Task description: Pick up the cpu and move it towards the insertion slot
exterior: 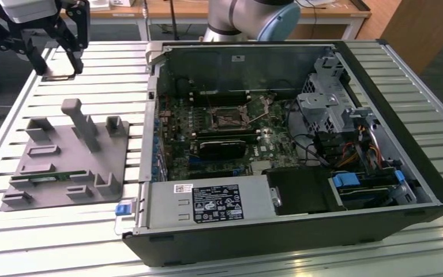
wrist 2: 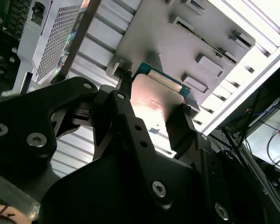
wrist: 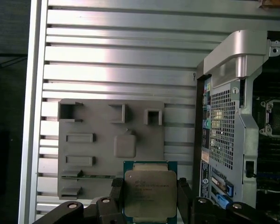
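Gripper [wrist: 150,198] clamping the cpu [wrist: 150,193] between both fingers, hanging above the grey fixture plate [exterior: 60,167], well apart from the insertion slot [exterior: 227,119].

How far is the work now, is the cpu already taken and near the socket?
Picking up looks done: the tool is shut on the cpu and holds it above the grey fixture plate. The move is what is left: in the exterior view the tool is outside the computer case, far from the insertion slot.
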Robot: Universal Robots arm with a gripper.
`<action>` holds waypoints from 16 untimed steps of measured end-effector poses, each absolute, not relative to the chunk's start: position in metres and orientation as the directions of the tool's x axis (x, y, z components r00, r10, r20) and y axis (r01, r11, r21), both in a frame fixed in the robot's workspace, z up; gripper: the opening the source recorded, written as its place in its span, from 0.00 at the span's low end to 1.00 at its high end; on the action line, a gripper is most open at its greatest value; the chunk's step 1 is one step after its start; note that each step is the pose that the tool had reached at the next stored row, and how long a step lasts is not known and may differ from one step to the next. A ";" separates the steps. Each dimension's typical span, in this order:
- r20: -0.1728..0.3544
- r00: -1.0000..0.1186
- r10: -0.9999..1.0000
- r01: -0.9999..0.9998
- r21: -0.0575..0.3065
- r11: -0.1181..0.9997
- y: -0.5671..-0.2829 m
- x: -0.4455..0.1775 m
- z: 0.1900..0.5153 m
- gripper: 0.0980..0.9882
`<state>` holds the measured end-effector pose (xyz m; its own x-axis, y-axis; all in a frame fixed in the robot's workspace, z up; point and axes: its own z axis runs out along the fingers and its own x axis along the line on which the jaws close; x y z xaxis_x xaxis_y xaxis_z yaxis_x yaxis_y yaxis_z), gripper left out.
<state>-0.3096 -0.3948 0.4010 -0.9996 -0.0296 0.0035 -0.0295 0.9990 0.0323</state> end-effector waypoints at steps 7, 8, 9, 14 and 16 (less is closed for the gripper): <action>0.003 -1.000 -0.030 -0.029 0.032 0.999 -0.395 -0.301 0.401 0.50; 0.003 -1.000 -0.030 -0.029 0.032 0.999 -0.395 -0.300 0.401 0.50; 0.004 -1.000 -0.030 -0.029 0.032 0.999 -0.395 -0.299 0.401 0.50; 0.003 -1.000 -0.030 -0.029 0.032 0.999 -0.395 -0.293 0.401 0.50; 0.003 -1.000 -0.030 -0.029 0.032 0.999 -0.395 -0.291 0.401 0.50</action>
<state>-0.2910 -0.3948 0.4010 -0.9996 -0.0296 0.0035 -0.0295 0.9990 0.0323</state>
